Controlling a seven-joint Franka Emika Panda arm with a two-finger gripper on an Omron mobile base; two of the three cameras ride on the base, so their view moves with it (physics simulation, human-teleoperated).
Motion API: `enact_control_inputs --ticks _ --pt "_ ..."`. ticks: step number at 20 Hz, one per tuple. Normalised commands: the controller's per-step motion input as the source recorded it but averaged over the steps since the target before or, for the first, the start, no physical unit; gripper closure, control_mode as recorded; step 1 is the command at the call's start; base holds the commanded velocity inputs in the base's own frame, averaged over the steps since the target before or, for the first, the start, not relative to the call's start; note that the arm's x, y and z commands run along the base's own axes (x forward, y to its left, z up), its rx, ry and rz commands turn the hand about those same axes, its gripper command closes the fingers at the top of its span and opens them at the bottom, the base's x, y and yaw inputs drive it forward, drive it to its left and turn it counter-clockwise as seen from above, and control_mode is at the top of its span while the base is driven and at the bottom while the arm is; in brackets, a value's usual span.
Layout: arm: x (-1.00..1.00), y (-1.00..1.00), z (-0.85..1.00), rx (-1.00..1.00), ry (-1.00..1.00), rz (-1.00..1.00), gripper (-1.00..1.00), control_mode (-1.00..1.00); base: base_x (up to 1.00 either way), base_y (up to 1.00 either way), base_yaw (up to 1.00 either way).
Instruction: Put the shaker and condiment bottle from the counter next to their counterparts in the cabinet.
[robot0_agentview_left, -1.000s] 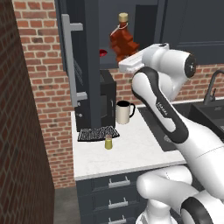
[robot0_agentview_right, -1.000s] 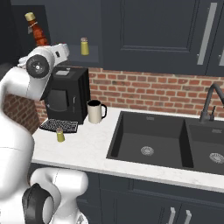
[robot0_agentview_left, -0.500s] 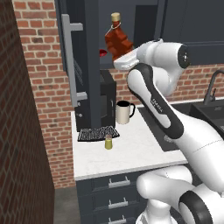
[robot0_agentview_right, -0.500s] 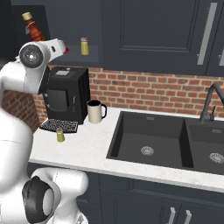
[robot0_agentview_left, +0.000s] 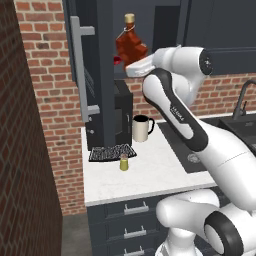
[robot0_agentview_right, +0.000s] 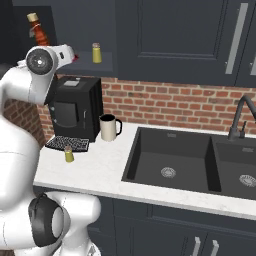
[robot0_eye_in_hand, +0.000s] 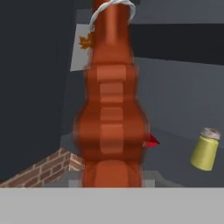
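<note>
claw (robot0_agentview_left: 131, 64) gripped the condiment bottle (robot0_agentview_left: 131, 45) | high by the cabinet (robot0_agentview_left: 102, 75) | best to keep it upright, set beside yellow shaker (robot0_eye_in_hand: 205, 151)

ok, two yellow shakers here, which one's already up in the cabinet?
The brighter yellow shaker with the pale cap, standing on the dark cabinet shelf. The olive-yellow shaker with the tan cap is down on the white counter.

2 shakers (robot0_agentview_right: 69, 154) (robot0_agentview_right: 96, 52), 1 bottle (robot0_agentview_left: 131, 46) (robot0_eye_in_hand: 151, 140), 1 mug (robot0_agentview_right: 108, 127)
</note>
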Motion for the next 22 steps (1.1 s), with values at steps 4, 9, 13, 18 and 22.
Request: enact_control_inputs --ticks 4,9,13,18,22 --pt "0.09 0.09 -0.06 0.19 0.00 0.00 1.00 -1.00 0.00 0.00 0.00" --pt "0.16 0.16 -0.16 0.18 0.04 0.00 1.00 -1.00 0.00 0.00 0.00" --pt "0.23 0.22 -0.14 0.10 0.11 0.00 1.00 -1.00 0.00 0.00 0.00" --pt "0.21 0.19 -0.04 0.04 0.13 0.00 1.00 -1.00 0.00 0.00 0.00" --pt "0.13 0.02 0.00 0.00 0.01 0.00 1.00 -1.00 0.00 0.00 0.00"
